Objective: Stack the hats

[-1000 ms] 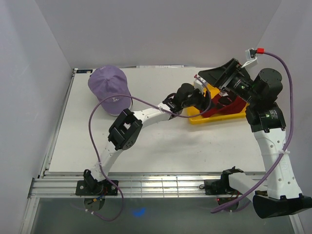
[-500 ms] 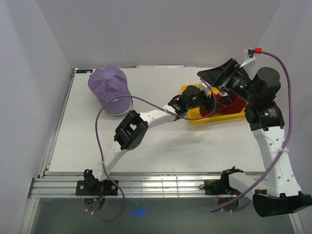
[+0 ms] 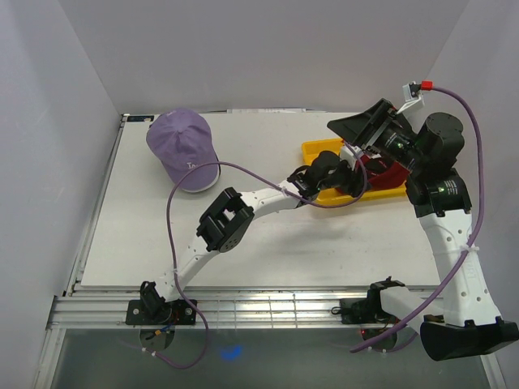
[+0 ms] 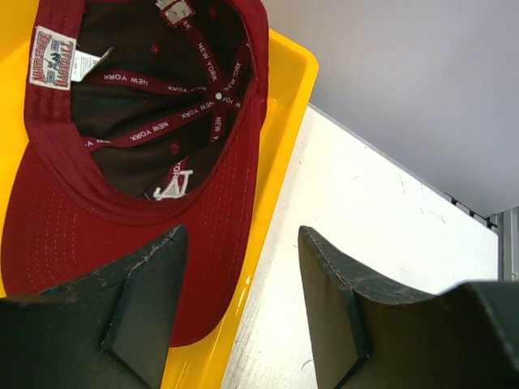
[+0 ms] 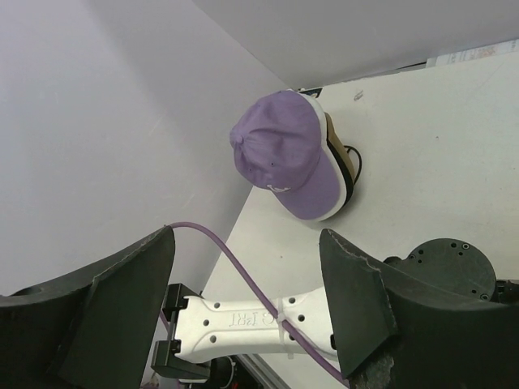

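Red hat (image 4: pixel 122 203): upturned in yellow tray (image 4: pixel 284 89).
Left gripper (image 4: pixel 242 247): spread, at tray's edge.
Right gripper (image 5: pixel 247 243): spread, above tray.

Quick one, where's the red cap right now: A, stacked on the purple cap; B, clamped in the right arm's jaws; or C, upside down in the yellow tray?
C: the left wrist view shows the red cap lying inside-up in the yellow tray.
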`<state>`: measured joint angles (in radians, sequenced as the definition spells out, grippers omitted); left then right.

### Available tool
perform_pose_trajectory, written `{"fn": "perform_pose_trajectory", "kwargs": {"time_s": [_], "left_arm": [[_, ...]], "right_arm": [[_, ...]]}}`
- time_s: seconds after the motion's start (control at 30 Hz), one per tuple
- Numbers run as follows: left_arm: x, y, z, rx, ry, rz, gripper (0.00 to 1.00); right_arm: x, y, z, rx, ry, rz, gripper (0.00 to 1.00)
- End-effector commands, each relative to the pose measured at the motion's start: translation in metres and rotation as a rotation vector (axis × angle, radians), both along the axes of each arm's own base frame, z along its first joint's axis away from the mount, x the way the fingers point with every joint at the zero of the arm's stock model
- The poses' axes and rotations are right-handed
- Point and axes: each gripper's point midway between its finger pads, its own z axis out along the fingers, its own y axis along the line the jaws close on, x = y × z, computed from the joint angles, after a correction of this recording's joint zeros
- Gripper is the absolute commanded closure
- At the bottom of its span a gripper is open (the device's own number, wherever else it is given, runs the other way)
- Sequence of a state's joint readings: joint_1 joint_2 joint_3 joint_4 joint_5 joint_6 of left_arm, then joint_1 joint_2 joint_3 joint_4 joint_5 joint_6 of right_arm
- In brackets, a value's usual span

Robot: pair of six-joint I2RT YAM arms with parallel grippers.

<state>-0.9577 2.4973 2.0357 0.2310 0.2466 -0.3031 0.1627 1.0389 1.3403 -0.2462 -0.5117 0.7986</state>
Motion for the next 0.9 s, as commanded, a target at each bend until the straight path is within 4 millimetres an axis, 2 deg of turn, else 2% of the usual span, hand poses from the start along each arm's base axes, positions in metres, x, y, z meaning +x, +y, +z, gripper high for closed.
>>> {"fn": "perform_pose_trajectory", "kwargs": {"time_s": [0.0,0.1,0.43,0.73,0.87], "left_arm": [[0.003,-0.003,0.027,-0.032,-0.044,0.011,0.33],[0.002,-0.006,0.032,-0.035,-0.062,0.008,0.33],[0.011,-0.008,0.015,-0.006,-0.068,0.04,0.33],[0.01,-0.011,-0.004,0.03,-0.061,0.05,0.34],[0.016,-0.01,-0.003,0.031,-0.066,0.09,0.37]], "right_arm": [[-0.002,-0.001,0.005,-0.017,-0.042,0.003,0.23],[-0.001,-0.001,0.004,-0.018,-0.041,0.006,0.23],[0.002,0.0,0.003,-0.019,-0.04,0.011,0.23],[0.003,0.0,0.002,-0.022,-0.043,0.011,0.23],[0.003,0.0,0.001,-0.025,-0.041,0.011,0.23]]}}
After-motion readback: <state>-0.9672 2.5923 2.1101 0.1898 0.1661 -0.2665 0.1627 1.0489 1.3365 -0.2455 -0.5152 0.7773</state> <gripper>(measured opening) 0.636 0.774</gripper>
